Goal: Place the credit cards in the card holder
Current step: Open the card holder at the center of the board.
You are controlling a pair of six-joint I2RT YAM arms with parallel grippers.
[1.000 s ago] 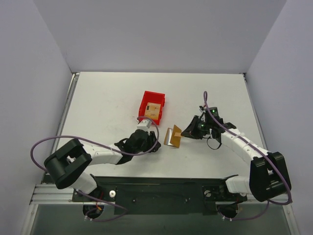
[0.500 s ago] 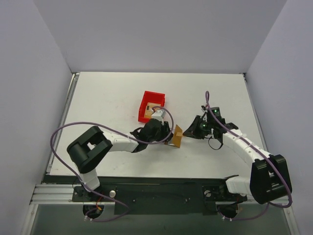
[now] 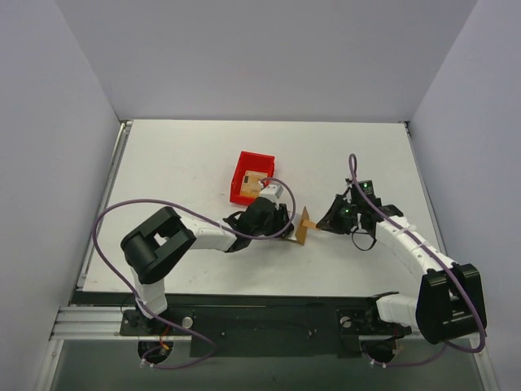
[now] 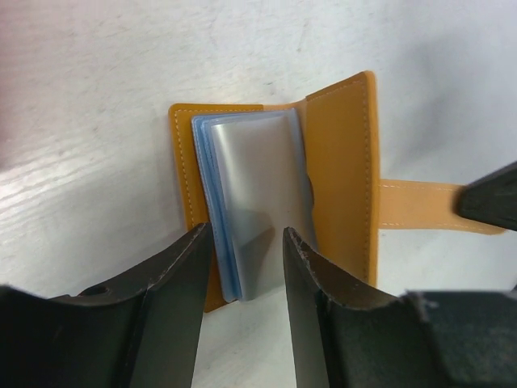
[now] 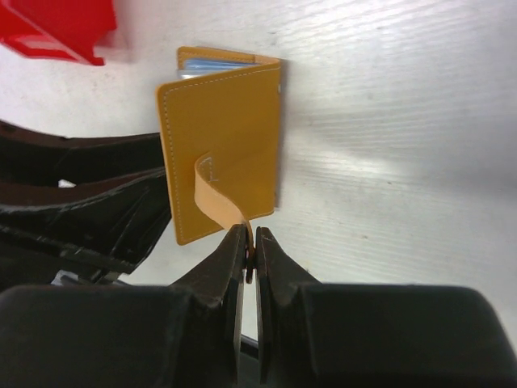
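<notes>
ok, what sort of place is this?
Probably a lab robot cell: a white table boxed in by plain panels, a left arm and right arm bolted to a rail, with a wallet and red bin as props.

The card holder [image 3: 303, 226] lies between the left end effector [image 4: 246, 242] and right end effector [image 5: 251, 238], with the bin [image 3: 243, 168] behind it.

Left gripper [image 4: 245, 242] half-open, right gripper [image 5: 251, 242] pinched shut, both arms angled inward.

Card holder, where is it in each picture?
Top external: card holder mid-table, below-right of the red bin.
Left wrist: centre, lying open.
Right wrist: upper left of centre, orange cover showing.
Shared landmark: its tab, seen in both wrist views, pinched by the right pincer.
</notes>
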